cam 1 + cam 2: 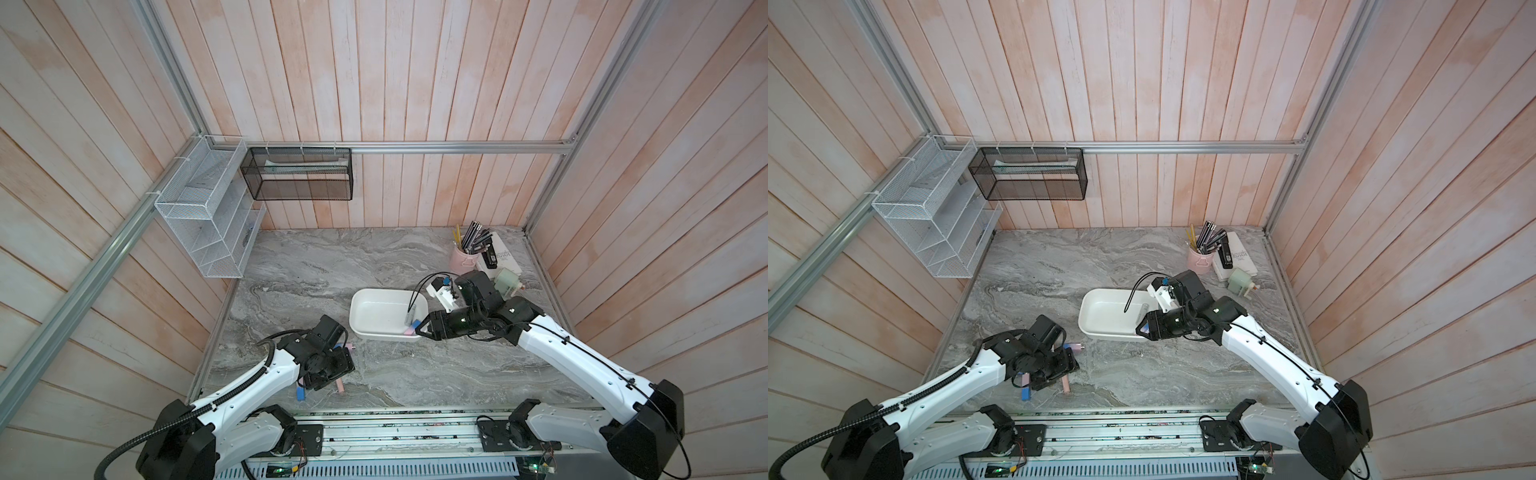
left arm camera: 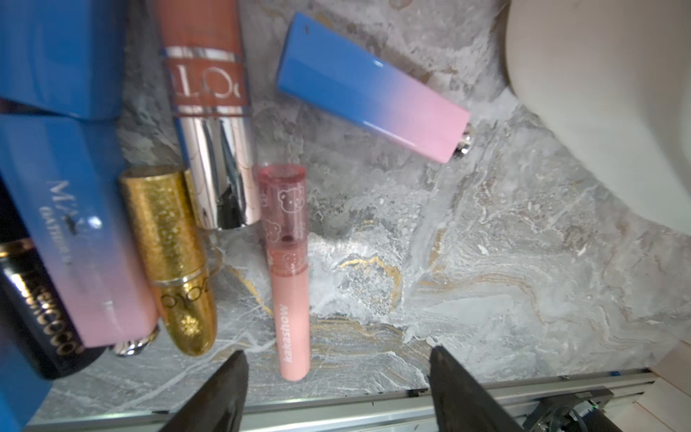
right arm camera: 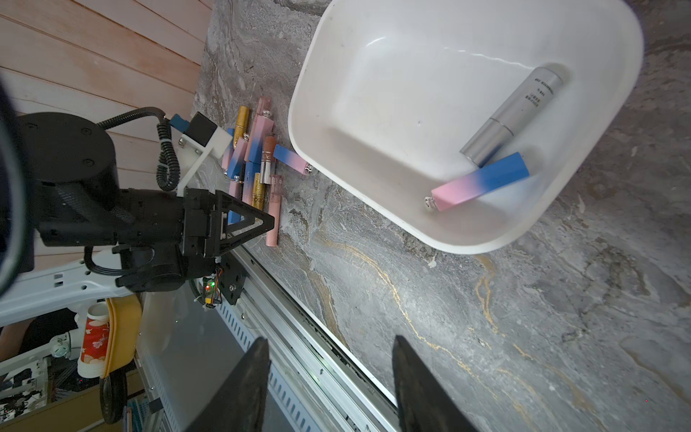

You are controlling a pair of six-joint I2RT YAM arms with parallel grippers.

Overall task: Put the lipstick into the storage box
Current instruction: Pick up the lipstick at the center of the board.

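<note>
Now at the pick step, seemingly: left claw (image 2: 336, 351) spread wide, empty, low over the surface (image 2: 467, 262). Near end of the pink gloss tube (image 2: 289, 284) just inside the gap, closer to one finger, apparently touching neither; lipstick heap (image 2: 168, 243) off to that same side. Next, probably: centre on the tube, close across it, carry to the storage box (image 3: 411, 112). Right claw (image 3: 331, 338) likewise spread, holding nothing, box ahead of it, silver tube (image 3: 512, 116) and blue-pink lipstick (image 3: 482, 183) inside.

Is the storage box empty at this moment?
No, a silver lipstick tube and a blue-to-pink lipstick lie inside the storage box.
</note>
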